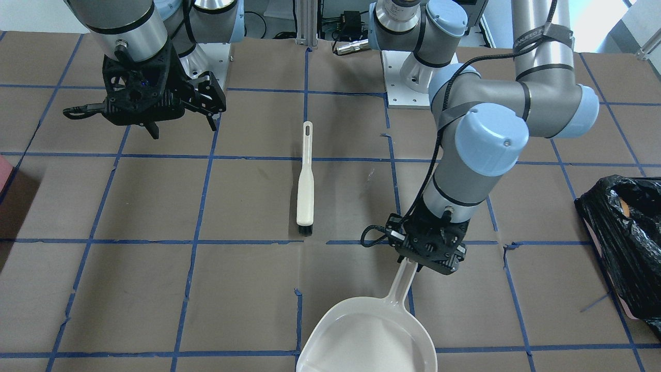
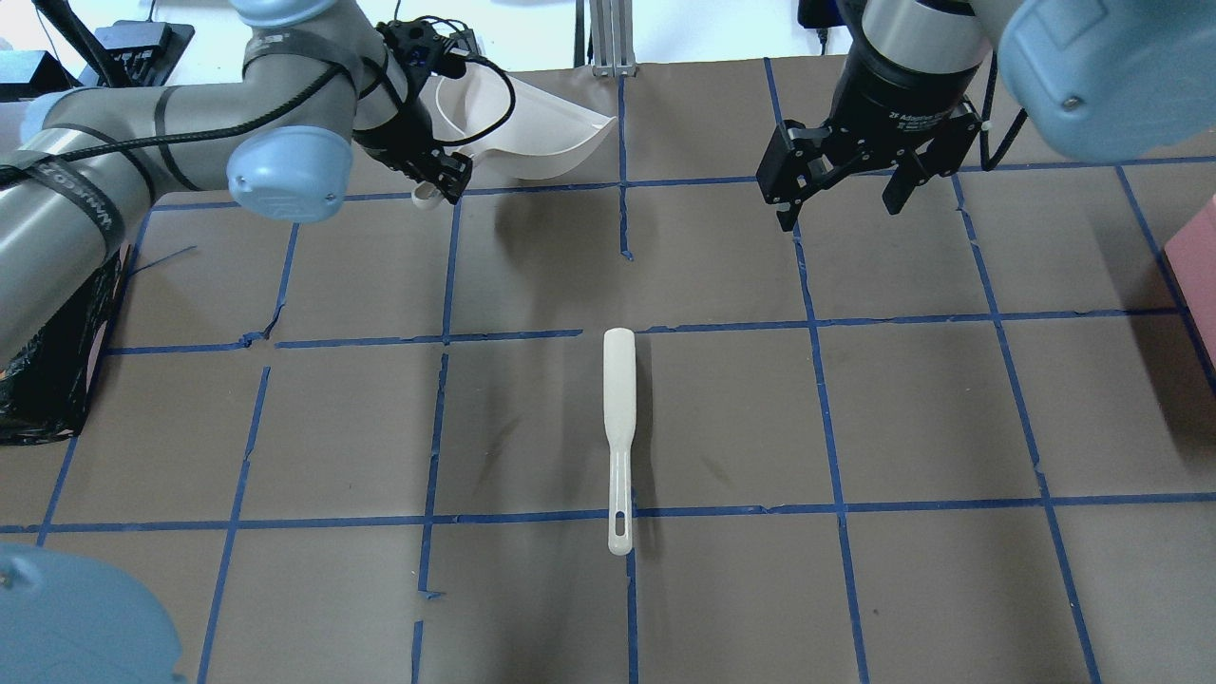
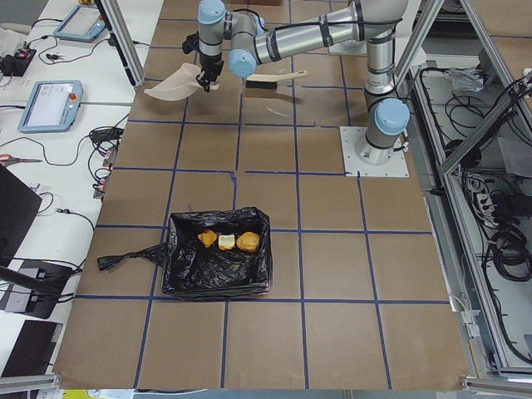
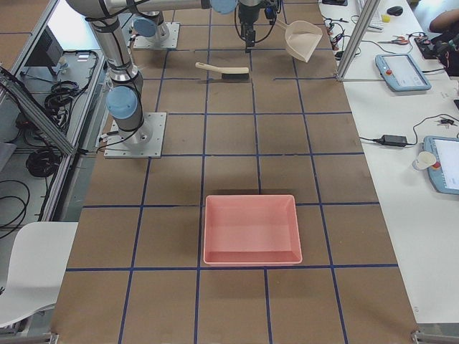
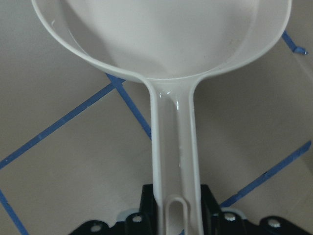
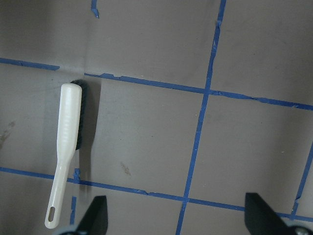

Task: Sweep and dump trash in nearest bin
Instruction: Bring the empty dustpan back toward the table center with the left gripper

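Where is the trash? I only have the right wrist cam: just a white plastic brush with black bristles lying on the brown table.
Observer: In the bin. The exterior left view shows three small orange and pale trash lumps inside the black bag-lined bin.
Operator: Dustpan?
Observer: The white plastic dustpan is lifted, its handle clamped in the left gripper.
Operator: Anything in it?
Observer: No. The part of its bowl that the left wrist view shows is bare.
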`<state>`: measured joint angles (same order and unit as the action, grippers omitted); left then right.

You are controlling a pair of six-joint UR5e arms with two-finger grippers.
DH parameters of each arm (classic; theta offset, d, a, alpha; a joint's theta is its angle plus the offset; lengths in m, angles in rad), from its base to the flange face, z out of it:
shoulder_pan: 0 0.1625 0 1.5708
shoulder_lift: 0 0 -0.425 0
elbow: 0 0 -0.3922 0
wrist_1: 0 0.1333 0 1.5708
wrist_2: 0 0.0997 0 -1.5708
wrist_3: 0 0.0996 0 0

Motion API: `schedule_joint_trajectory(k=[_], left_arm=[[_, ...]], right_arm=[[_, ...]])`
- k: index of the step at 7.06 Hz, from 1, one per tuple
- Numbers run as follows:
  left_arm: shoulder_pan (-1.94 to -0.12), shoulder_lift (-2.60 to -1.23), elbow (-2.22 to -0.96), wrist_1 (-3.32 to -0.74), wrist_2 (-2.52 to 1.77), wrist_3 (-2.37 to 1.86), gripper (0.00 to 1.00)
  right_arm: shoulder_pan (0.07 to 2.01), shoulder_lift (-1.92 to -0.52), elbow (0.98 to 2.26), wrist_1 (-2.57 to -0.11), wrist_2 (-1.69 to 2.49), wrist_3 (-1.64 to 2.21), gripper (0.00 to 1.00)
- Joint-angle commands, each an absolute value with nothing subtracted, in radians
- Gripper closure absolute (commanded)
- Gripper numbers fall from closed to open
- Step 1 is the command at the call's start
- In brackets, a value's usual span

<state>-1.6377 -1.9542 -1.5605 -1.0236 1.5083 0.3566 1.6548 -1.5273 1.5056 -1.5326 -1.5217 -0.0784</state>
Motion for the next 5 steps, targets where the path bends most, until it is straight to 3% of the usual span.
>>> schedule_joint_trajectory(k=[1, 5], left_arm=[[-1.765, -2.017, -1.575, -0.892, 1.552, 0.045, 0.95], [-1.887, -2.069, -1.621, -0.77, 1.578, -0.164, 0.95]], right_arm=[[1.655, -1.526, 1.505, -1.534, -1.522, -0.077, 0.0], [1.658, -1.525, 1.509, -1.534, -1.52, -0.075, 0.0]])
